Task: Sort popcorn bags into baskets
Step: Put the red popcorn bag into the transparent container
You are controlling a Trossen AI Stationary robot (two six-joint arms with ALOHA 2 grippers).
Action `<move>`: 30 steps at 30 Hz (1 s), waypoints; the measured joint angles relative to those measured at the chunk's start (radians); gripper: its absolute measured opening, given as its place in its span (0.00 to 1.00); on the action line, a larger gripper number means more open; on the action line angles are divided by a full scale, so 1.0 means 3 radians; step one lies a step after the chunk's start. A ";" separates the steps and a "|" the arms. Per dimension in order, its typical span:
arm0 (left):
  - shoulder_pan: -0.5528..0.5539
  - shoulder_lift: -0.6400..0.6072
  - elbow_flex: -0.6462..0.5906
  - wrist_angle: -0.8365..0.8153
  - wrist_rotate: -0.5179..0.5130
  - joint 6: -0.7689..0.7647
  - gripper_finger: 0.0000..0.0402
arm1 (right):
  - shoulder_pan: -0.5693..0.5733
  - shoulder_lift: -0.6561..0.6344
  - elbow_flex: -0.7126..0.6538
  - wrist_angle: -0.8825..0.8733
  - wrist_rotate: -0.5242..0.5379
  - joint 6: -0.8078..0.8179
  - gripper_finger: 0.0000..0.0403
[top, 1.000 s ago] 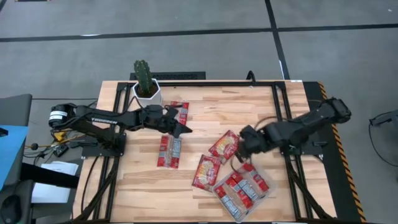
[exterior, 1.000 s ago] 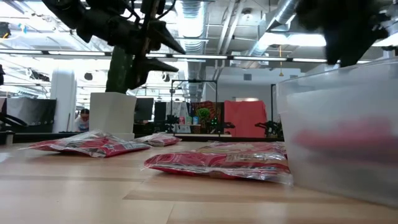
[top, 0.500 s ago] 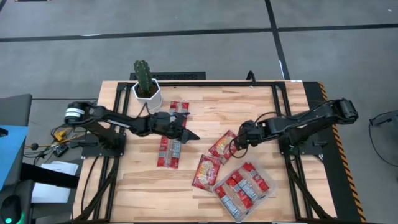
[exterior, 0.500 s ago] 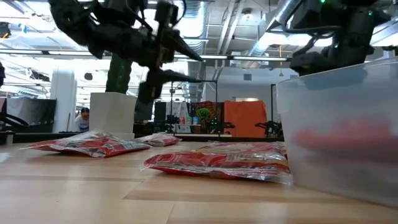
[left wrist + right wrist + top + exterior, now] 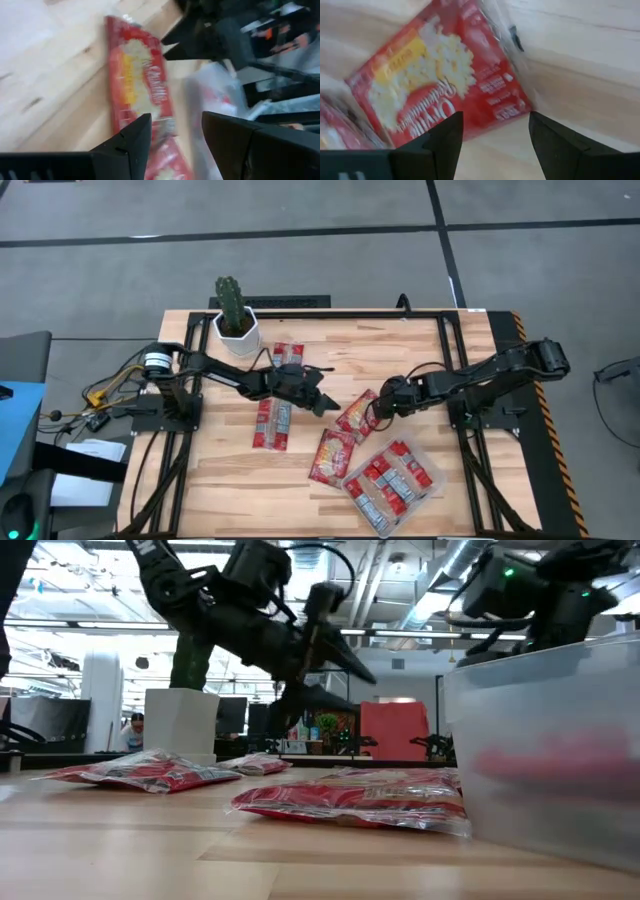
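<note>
While the right pincer has come down to the edge of a wide red bag in the middle of the worktop, the left pincer has travelled from near the cactus pot toward the same bag within the last second. Both pincers are released, their fingers spread and holding nothing. The right wrist view shows this bag lying flat just in front of the spread fingers. It means, I think, that the two arms now aim at one bag, so they could meet. The clear basket at the front right already holds several narrow bags. A second wide bag lies beside it, and two narrow pairs wait on the left.
</note>
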 joint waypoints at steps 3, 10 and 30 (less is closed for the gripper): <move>0.0043 0.0089 0.0081 -0.0154 -0.0075 0.0057 0.41 | -0.0045 0.0067 -0.0013 0.0044 0.0018 0.0088 0.62; 0.0129 0.0154 0.0068 -0.0684 -0.0163 0.0151 0.41 | -0.0229 0.0341 -0.0003 0.0497 -0.0044 0.0080 0.62; 0.0123 0.0491 0.0285 -0.0722 -0.0013 0.0128 0.41 | -0.0510 0.0765 -0.0001 0.1598 -0.0051 -0.0035 0.61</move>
